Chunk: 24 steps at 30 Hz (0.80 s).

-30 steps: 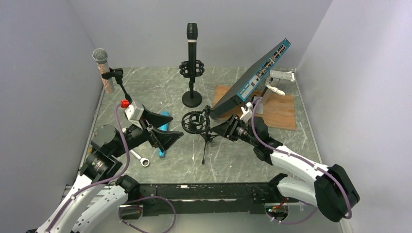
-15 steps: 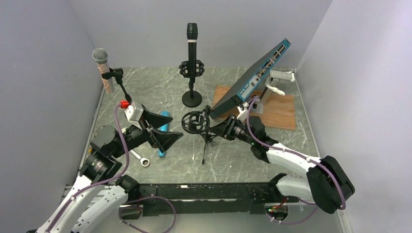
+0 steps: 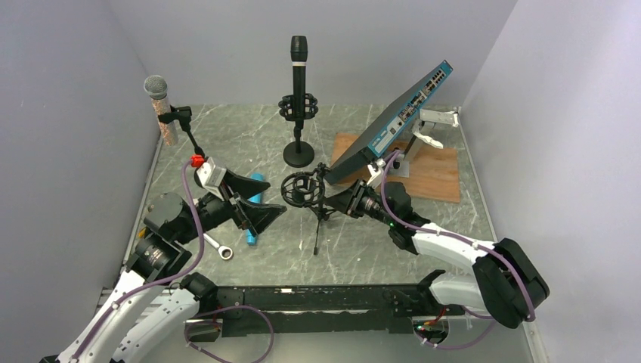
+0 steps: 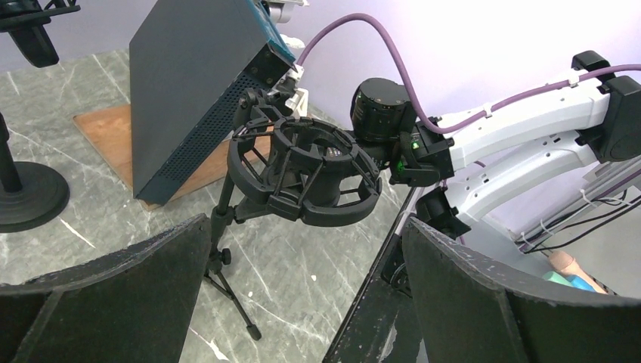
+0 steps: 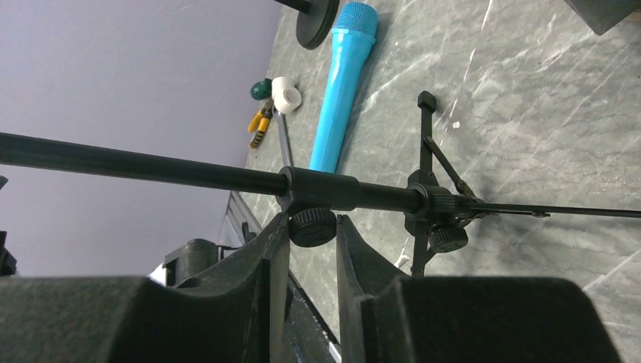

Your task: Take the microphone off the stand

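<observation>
At the upper left of the top view a silver microphone (image 3: 156,88) sits tilted in a clip on its own stand. Below it, left of centre, the left gripper (image 3: 270,198) hangs with its jaws spread as wide as they go, holding nothing and facing the shock mount (image 4: 332,213). A blue microphone (image 3: 257,184) lies flat on the table (image 3: 363,249) partly under that gripper, apart from every stand, and a wrench (image 3: 219,248) lies just beside its near end. At centre top a black microphone (image 3: 298,60) stands upright in its round-based holder. Just below it, in mid-frame, the shock mount tops a tripod stand (image 5: 189,175) whose legs rest on the table. The right gripper (image 5: 312,223) comes in from the right and is closed on this stand. In the right wrist view its two fingers pinch the small knob on the pole's collar. At the upper right a network switch (image 3: 393,121) leans steeply above a wooden board (image 3: 438,174).
</observation>
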Each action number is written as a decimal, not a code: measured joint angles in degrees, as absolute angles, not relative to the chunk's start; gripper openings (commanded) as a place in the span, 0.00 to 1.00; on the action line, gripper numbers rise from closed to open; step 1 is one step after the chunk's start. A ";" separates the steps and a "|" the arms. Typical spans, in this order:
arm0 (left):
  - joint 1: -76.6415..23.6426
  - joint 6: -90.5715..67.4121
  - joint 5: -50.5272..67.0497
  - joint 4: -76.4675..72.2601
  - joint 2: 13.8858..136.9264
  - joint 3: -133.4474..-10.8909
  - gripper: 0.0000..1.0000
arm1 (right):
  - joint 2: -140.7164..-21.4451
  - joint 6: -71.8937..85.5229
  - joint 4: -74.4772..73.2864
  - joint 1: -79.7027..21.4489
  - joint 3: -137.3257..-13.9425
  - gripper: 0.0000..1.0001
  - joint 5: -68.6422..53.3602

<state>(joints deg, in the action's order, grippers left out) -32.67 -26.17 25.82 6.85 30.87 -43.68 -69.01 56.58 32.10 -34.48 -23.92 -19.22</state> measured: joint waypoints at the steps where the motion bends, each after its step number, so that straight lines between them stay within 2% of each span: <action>1: -32.67 -26.17 25.82 6.90 30.92 -43.68 0.99 | -68.88 55.96 31.97 -34.81 -23.92 0.00 -18.50; 24: -32.67 -26.52 25.58 6.66 30.89 -43.59 0.99 | -65.65 43.27 25.45 -49.87 -26.76 0.00 8.40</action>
